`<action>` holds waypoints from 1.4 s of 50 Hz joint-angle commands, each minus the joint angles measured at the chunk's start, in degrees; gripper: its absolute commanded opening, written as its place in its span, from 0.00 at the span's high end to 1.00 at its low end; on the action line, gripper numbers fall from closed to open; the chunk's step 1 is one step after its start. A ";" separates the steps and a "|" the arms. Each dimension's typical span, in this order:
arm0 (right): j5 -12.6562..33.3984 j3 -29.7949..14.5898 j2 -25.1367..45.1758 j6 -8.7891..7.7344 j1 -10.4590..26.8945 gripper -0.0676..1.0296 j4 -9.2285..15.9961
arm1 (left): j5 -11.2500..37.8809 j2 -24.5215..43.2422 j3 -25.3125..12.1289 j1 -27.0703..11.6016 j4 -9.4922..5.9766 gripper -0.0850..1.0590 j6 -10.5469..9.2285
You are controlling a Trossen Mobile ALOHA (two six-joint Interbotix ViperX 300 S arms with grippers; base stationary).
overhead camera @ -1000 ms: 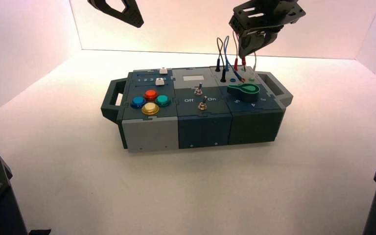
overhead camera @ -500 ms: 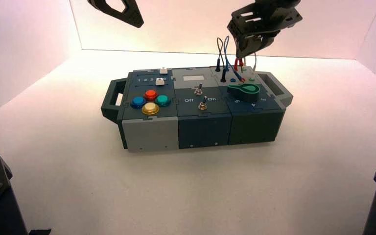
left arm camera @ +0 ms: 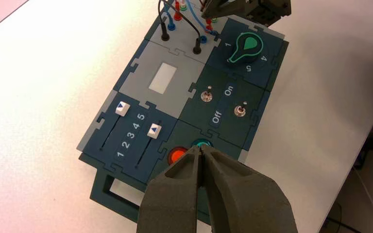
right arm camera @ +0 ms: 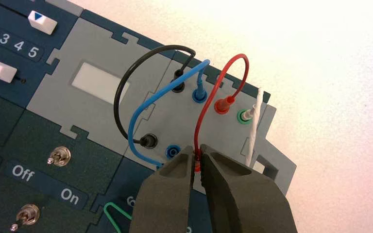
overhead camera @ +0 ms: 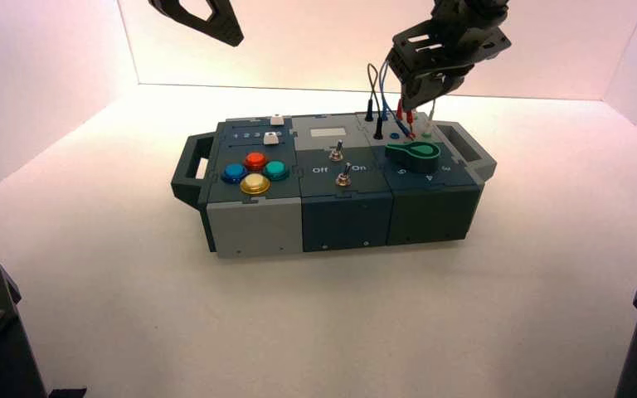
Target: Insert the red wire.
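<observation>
1. Right wrist view: the red wire (right arm camera: 212,92) arches over the grey socket panel (right arm camera: 194,121) at the far right end of the box (overhead camera: 332,178). One red-sleeved plug (right arm camera: 222,104) is seated in a far-row socket, between the blue lead's plug (right arm camera: 199,92) and the green socket (right arm camera: 243,115). The other end runs down into the right gripper (right arm camera: 197,162).

2. Grip: the right gripper's fingers (right arm camera: 172,187) are pressed together on the free red plug, of which only a sliver of red sleeve shows between them. Its tip, and the socket below it, are hidden.

3. Handling, as judged: the lead is thin, light and limp, so it offers no guidance by itself. The sleeved plug is the only stiff part and the proper place to hold, close to the pin. The smooth sleeve may twist or slip in the grip if pushed off-axis.

4. Neighbours: the blue lead (right arm camera: 141,114) and black lead (right arm camera: 126,80) loop just beside the red one, and a white lead (right arm camera: 254,127) stands near the green socket. Snagging is a possible hazard.

5. Left gripper (left arm camera: 201,167): fingers closed on nothing, hanging above the button end of the box, well apart from the wires.

6. Tabletop (overhead camera: 133,315): carries the box only.
</observation>
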 commanded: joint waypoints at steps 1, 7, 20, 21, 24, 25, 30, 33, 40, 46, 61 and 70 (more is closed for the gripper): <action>-1.14 -0.53 -0.26 0.00 -0.35 0.96 -0.09 | -0.18 -0.26 -1.05 -0.18 -0.09 0.95 0.18; -1.14 -0.62 0.09 0.00 -0.35 0.96 -0.09 | -0.26 -0.26 -1.05 -0.18 0.00 0.95 0.26; -1.41 -0.62 0.35 -0.09 -0.35 0.96 -0.18 | -0.18 -0.18 -1.05 -0.18 -0.09 0.95 0.26; -1.41 -0.62 0.35 -0.09 -0.35 0.96 -0.18 | -0.26 -0.26 -1.05 -0.18 0.00 0.95 0.26; -1.32 -0.79 0.18 -0.09 -0.35 0.96 -0.18 | -0.26 -0.18 -1.05 -0.18 0.00 0.95 0.18; -1.23 -0.88 0.18 -0.09 -0.35 0.96 -0.18 | -0.18 -0.18 -1.05 -0.26 0.00 0.95 0.26; -0.88 -1.05 -0.18 -0.09 -0.35 0.96 -0.18 | -0.18 0.00 -1.05 -0.18 -0.09 0.95 0.26; -0.88 -1.05 -0.26 -0.09 -0.35 0.96 -0.18 | -0.26 0.00 -1.05 -0.18 -0.09 0.95 0.26; -0.88 -1.05 -0.18 -0.09 -0.35 0.96 -0.18 | -0.26 -0.09 -1.05 -0.18 0.00 0.95 0.26; -0.88 -1.05 -0.18 -0.09 -0.35 0.96 -0.09 | -0.26 -0.09 -1.05 -0.18 0.00 0.95 0.26; -0.88 -1.67 -0.26 -0.09 -0.35 0.96 -0.09 | -0.18 -0.09 -1.05 -0.26 -0.09 0.95 0.26; -0.88 -1.85 -0.35 -0.09 -0.35 0.96 0.00 | -0.18 0.00 -1.05 -0.18 0.00 0.95 0.26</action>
